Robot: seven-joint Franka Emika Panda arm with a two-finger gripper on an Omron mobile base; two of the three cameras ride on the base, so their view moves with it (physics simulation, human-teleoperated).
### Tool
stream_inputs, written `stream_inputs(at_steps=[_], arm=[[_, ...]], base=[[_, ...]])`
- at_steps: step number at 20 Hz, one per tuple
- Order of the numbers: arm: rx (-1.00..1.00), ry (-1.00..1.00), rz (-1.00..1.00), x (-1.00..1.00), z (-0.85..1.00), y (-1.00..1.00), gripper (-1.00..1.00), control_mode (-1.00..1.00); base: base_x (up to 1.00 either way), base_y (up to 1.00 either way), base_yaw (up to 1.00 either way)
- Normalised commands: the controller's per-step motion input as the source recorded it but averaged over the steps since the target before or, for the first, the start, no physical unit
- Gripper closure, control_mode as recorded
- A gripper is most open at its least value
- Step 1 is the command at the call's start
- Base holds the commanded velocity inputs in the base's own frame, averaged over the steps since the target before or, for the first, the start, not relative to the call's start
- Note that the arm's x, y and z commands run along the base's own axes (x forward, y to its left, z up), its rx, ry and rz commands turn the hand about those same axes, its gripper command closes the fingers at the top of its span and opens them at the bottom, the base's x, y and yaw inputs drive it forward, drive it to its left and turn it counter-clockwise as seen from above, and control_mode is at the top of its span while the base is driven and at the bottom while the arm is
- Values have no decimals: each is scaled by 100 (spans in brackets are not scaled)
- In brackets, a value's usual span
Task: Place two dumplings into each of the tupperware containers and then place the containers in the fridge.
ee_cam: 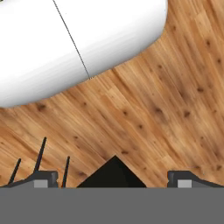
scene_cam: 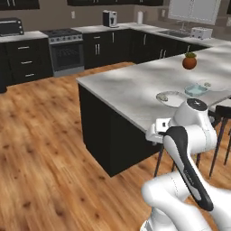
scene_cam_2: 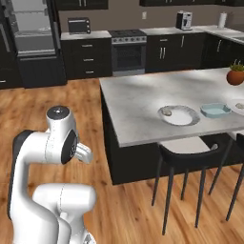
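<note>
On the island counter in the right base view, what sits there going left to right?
Round white plate carrying one dumpling at its left edge → light-blue tupperware container → a second plate, cut off by the frame edge. A potted plant stands farther back.

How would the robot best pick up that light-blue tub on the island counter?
Probably from straight above, closing the fingers over one long wall of the tupperware container. It sits flat on the island counter, shallow and open-topped, so its thin rim is the easiest part to pinch. A white plate lies close on one side, so the wall facing the stools looks freer. The gripper is open, pointing at the floor.
</note>
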Motion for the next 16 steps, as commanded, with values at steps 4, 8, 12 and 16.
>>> stream_inputs(at_steps=[4,8,12,16], arm=[[0,0,0,0,0,0,-100,100],[0,0,0,0,0,0,-100,100],[0,0,0,0,0,0,-100,100],[0,0,0,0,0,0,-100,100]], base=[[7,-100,0],[12,-94,0],[0,-88,2],[-1,-74,2]])
